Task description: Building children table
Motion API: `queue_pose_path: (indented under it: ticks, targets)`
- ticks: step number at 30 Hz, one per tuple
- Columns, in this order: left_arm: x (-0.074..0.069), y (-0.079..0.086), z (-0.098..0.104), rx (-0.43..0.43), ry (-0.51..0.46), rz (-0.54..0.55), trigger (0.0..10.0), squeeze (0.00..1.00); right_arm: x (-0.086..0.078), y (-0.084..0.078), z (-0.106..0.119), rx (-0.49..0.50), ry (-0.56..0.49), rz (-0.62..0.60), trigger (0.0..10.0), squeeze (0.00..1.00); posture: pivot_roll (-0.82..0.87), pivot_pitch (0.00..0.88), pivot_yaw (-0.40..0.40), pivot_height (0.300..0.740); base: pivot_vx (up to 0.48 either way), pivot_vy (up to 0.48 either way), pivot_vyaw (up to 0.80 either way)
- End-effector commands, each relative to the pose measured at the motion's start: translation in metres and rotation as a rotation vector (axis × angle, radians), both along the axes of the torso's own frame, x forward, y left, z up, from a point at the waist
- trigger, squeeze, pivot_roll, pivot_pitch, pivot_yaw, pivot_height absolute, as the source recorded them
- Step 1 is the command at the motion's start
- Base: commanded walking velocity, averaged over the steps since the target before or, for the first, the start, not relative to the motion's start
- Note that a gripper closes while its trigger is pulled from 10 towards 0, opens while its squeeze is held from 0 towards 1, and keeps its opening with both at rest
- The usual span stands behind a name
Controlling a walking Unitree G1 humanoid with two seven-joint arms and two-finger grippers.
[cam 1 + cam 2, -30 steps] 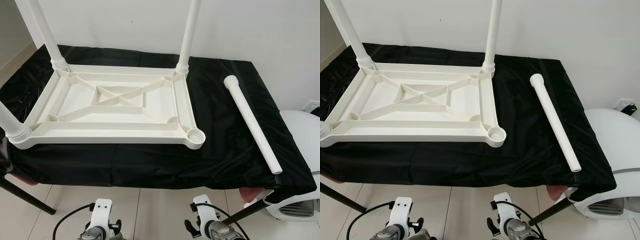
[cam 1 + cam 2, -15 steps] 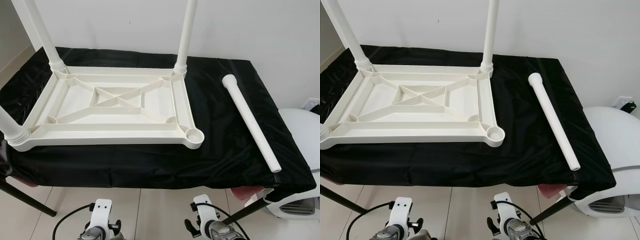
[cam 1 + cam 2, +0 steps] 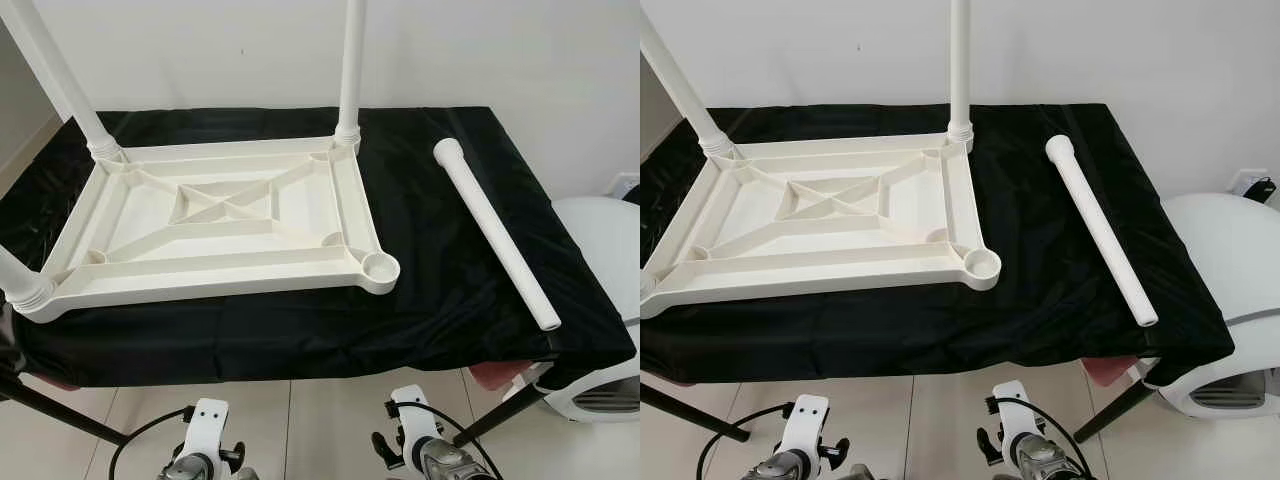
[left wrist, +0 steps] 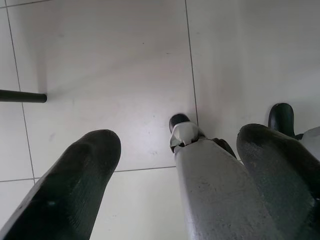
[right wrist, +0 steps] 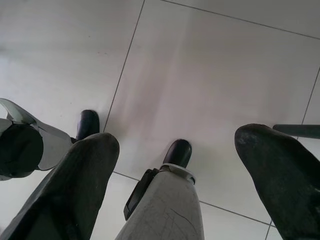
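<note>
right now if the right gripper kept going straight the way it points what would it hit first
Probably the floor. The right gripper hangs open, pointing down at pale tiles. The robot's own leg and foot sit between the fingers in this view, but how near the line they lie is unclear.

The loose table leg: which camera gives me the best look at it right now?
The right eye view: the loose table leg lies whole and near centre on the black cloth, apart from the upturned tabletop. The left eye view has it too, nearer the edge. Both wrist views face floor tiles.

Silver arms, white wrist brackets (image 3: 206, 417), black cables (image 3: 135, 438), black fingers (image 4: 70, 190).
</note>
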State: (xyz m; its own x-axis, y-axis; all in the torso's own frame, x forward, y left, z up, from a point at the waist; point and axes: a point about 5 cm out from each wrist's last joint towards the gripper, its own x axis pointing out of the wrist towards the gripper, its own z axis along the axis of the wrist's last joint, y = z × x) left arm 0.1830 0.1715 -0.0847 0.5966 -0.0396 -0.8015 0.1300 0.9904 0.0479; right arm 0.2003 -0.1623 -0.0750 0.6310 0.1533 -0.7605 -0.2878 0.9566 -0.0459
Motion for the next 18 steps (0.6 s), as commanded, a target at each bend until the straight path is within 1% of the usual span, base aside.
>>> queue_pose_path:
  ticks: [1, 4, 5, 7, 10, 12, 18]
  targets:
    - [-0.005, 0.0, -0.002, -0.047, 0.034, -0.047, 10.0, 0.0, -0.002, 0.0, -0.001, 0.004, 0.003, -0.009, 10.0, 0.0, -0.13, 0.0, 0.079, 0.74, 0.0, 0.0, 0.0]
    - [-0.005, -0.001, -0.002, -0.047, 0.03, -0.041, 10.0, 0.0, -0.002, 0.0, -0.001, 0.004, 0.002, -0.007, 10.0, 0.0, -0.12, 0.0, 0.072, 0.74, 0.0, 0.0, 0.0]
    - [0.001, -0.004, 0.001, -0.057, 0.004, -0.046, 10.0, 0.0, -0.002, 0.0, -0.001, 0.003, 0.003, -0.004, 10.0, 0.0, -0.12, 0.0, 0.068, 0.74, 0.0, 0.0, 0.0]
    - [0.008, -0.007, 0.004, -0.07, -0.027, -0.06, 10.0, 0.0, -0.001, 0.0, -0.001, 0.002, 0.003, 0.001, 10.0, 0.0, -0.11, 0.0, 0.066, 0.74, 0.0, 0.0, 0.0]
    - [0.008, -0.007, 0.005, -0.071, -0.03, -0.065, 10.0, 0.0, -0.001, 0.0, -0.001, 0.003, 0.002, 0.002, 10.0, 0.0, -0.11, 0.0, 0.065, 0.74, 0.0, 0.0, 0.0]
    - [0.003, -0.005, 0.002, -0.061, -0.018, -0.059, 10.0, 0.0, 0.0, 0.001, 0.0, 0.003, -0.001, 0.007, 10.0, 0.0, -0.1, 0.0, 0.059, 0.74, 0.0, 0.0, 0.0]
    - [-0.002, -0.004, 0.0, -0.053, 0.001, -0.051, 10.0, 0.0, 0.002, 0.001, 0.001, 0.002, -0.005, 0.014, 10.0, 0.0, -0.1, 0.0, 0.056, 0.74, 0.0, 0.0, 0.0]
